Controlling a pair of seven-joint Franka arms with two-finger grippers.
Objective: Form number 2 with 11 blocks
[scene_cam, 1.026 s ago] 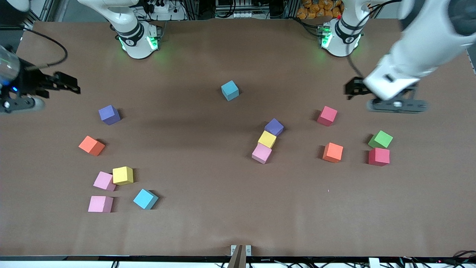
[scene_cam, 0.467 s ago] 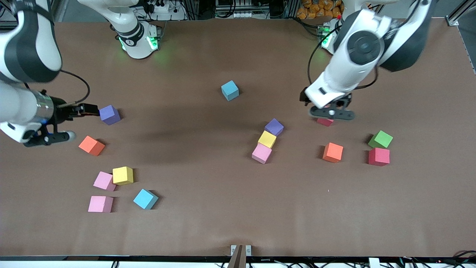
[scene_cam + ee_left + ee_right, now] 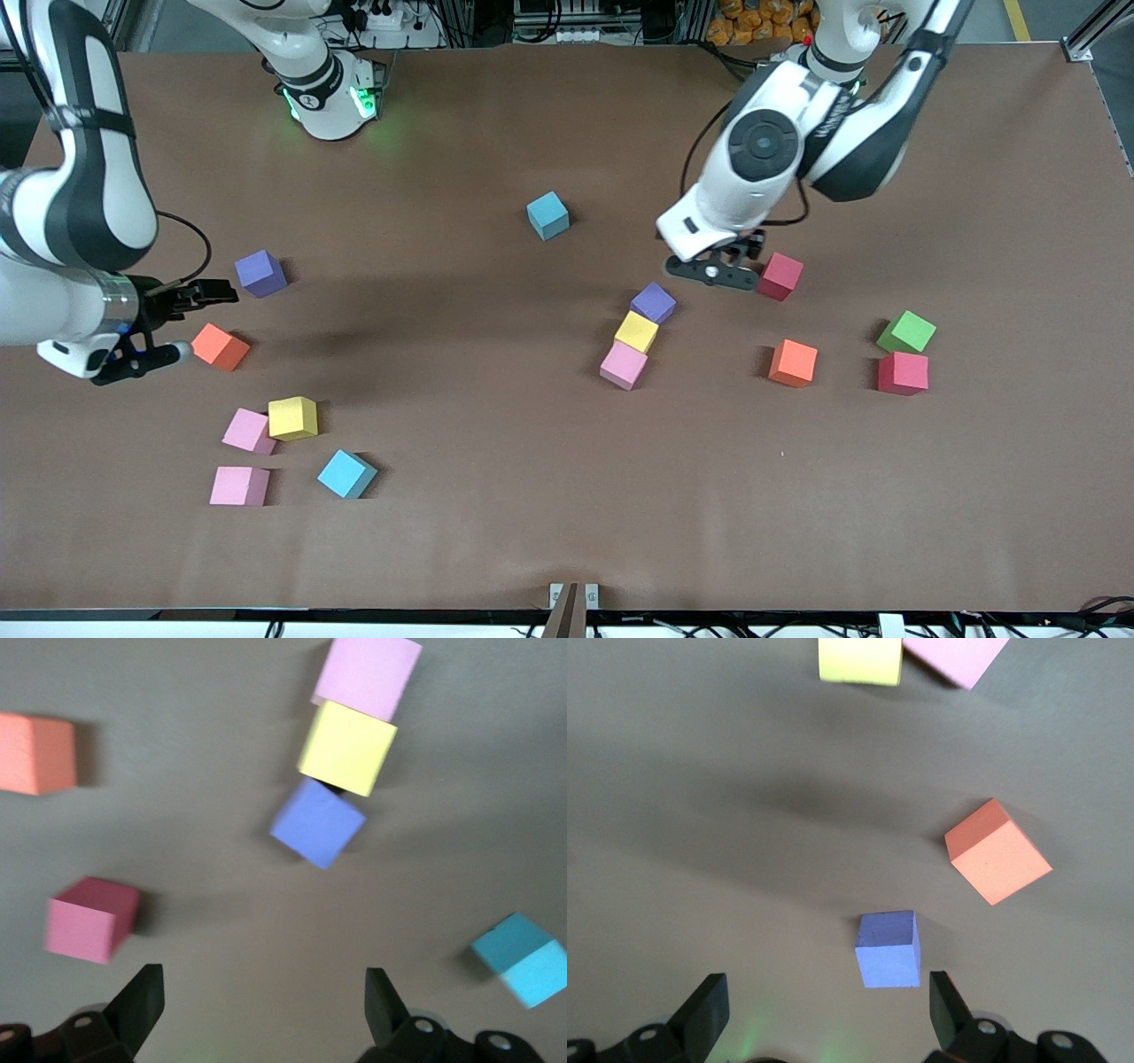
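Front view: the blocks lie scattered on the tabletop [image 3: 567, 496] and no digit is formed. Three touch in a slanted column mid-table: purple block [image 3: 654, 302], yellow block [image 3: 637, 331] and pink block [image 3: 624, 365], the pink nearest the front camera; this column's long axis leans slightly toward the left arm's end as it runs away from that camera. The rose-red block [image 3: 780, 276] lies just beside the left end effector [image 3: 714, 270], which hangs well above the table, fingers spread, empty, between that block and the purple one. The right end effector [image 3: 168, 323] is spread and empty, between a second purple block [image 3: 260, 272] and an orange block [image 3: 220, 346]. A green cube [image 3: 907, 331] and a deep red cube [image 3: 903, 373] stand toward the left arm's end and are not required. Left wrist view: spread fingers [image 3: 140, 1001] frame bare tabletop, with the column and the rose-red block ahead of them. Right wrist view: the second purple block sits between the spread fingers [image 3: 943, 1001], slightly skewed to them. Judgement: each arm is lining up a pick. Good practice is to square the fingers to two flat faces of the chosen block, descend centred, close firmly, and avoid nudging neighbouring blocks, especially the touching column.
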